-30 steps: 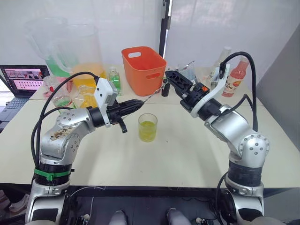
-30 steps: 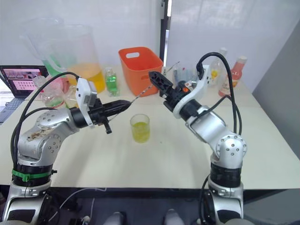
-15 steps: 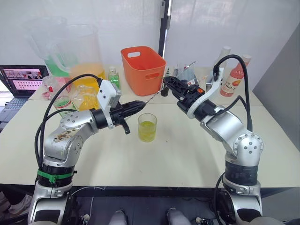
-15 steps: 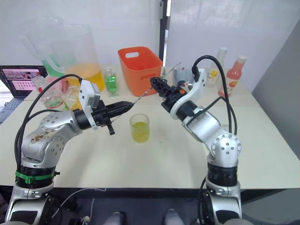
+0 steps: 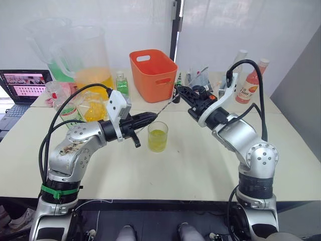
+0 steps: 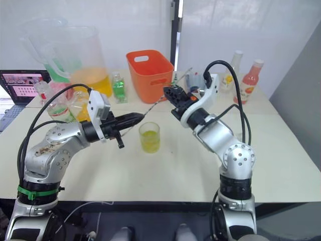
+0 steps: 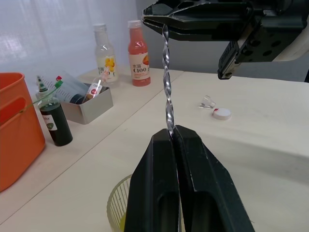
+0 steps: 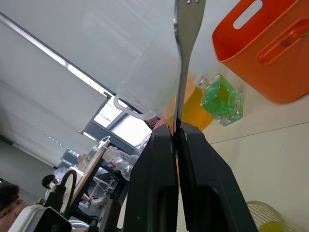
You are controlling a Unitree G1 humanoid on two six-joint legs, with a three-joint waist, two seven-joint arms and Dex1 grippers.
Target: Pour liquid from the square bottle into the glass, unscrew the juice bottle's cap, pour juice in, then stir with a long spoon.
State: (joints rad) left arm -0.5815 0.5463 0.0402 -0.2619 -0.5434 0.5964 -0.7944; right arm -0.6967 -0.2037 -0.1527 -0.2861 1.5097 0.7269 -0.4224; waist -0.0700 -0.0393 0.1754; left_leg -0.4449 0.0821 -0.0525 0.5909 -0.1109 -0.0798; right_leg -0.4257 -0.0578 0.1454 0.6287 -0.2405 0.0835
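I've got both grippers clamped on the long spoon (image 7: 167, 72), both partway along it. Left gripper (image 5: 153, 116) is closed on it just above the glass (image 5: 157, 136); right gripper (image 5: 178, 90) is closed farther along the shaft, up near the orange basket (image 5: 153, 74). Spoon runs tilted between them. Glass sits upright on the table (image 5: 200, 165) with yellow-green liquid inside. Square bottle (image 5: 122, 83) stands left of the basket, juice bottle (image 5: 246, 89) far right at the back.

Probably a lab: plain white partition walls (image 5: 235, 25), pale bare worktable (image 5: 190, 160), open black laptop (image 5: 22, 85), clear plastic pitchers of coloured liquid (image 5: 88, 55).
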